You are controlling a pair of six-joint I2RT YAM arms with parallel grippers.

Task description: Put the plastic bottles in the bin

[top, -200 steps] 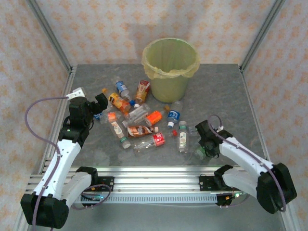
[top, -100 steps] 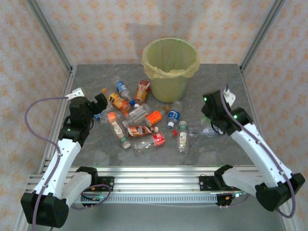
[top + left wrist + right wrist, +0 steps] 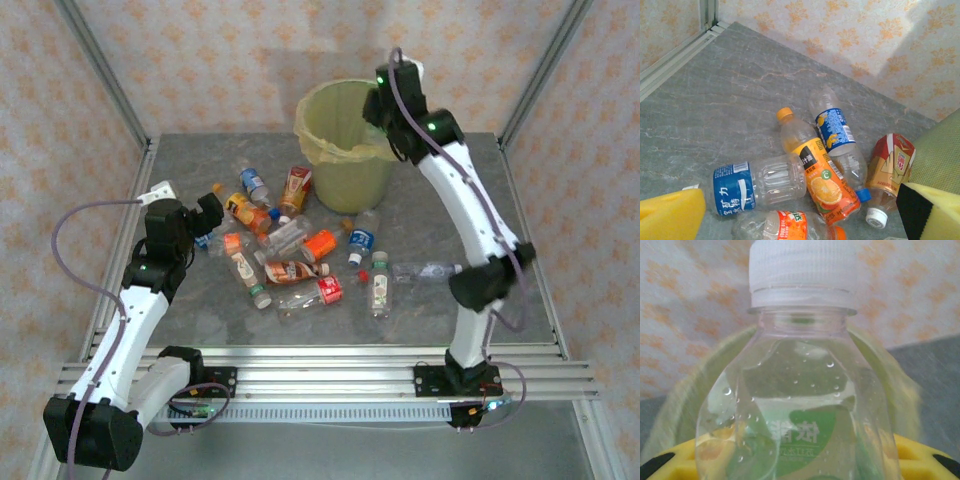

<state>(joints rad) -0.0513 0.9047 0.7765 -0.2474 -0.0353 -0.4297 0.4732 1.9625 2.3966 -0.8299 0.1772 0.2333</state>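
Note:
Several plastic bottles (image 3: 290, 262) lie scattered in the middle of the table, and one clear bottle (image 3: 425, 270) lies apart to the right. My left gripper (image 3: 205, 222) stands open at the pile's left edge. Its wrist view looks down on an orange-juice bottle (image 3: 822, 180) and a blue-labelled bottle (image 3: 747, 186), which lie between the left gripper's (image 3: 800, 220) yellow fingers (image 3: 670, 215). The right gripper (image 3: 385, 100) is raised over the right rim of the bin (image 3: 345, 160). It is shut on a clear green-labelled bottle (image 3: 800, 405) with a white cap, with the bin (image 3: 680, 405) behind.
The table is walled by patterned panels and metal corner posts (image 3: 100, 75). A crushed red-and-gold bottle (image 3: 892, 167) lies close to the bin's side (image 3: 940, 160). Bare grey tabletop (image 3: 190, 165) lies at the back left.
The right arm has swung up from the table's near right to above the bin's rim, carrying the green-labelled bottle. The left arm has stayed still.

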